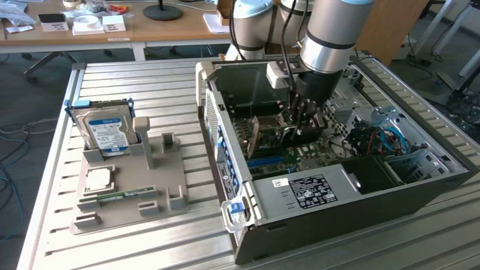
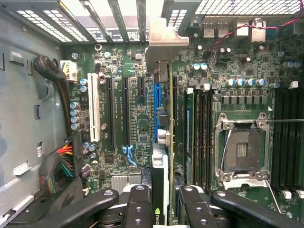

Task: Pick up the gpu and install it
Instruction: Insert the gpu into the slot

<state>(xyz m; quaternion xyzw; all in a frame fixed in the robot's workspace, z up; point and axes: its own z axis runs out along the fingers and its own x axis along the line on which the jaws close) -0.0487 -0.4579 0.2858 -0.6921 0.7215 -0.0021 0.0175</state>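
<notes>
Carrying everything, table (image 1: 150, 247): is bearing the case (image 1: 360, 219) toward 3 o'clock in the exterior view and a grey tray (image 1: 161, 169) toward 9 o'clock.
case: is lying on its side with the open face up, its slotted rear wall facing 9 o'clock in that view.
arm (image 1: 330, 39): is reaching down into the case from 12 o'clock.
board (image 2: 137, 114): is lying flat on the case floor.
gpu (image 2: 160, 185): is standing on edge over the board. Its long axis is running from the gripper (image 1: 306, 132) toward the rear wall, 9 o'clock in the exterior view, with the bracket (image 2: 164, 47) at that far end.
gripper: is pinching the gpu, fingers (image 2: 138, 206) pressing on both faces at the end away from the bracket.
slot (image 2: 156, 109): the blue one is lying parallel to the gpu, just beside its edge. Whether that edge is entering it I cannot tell.
</notes>
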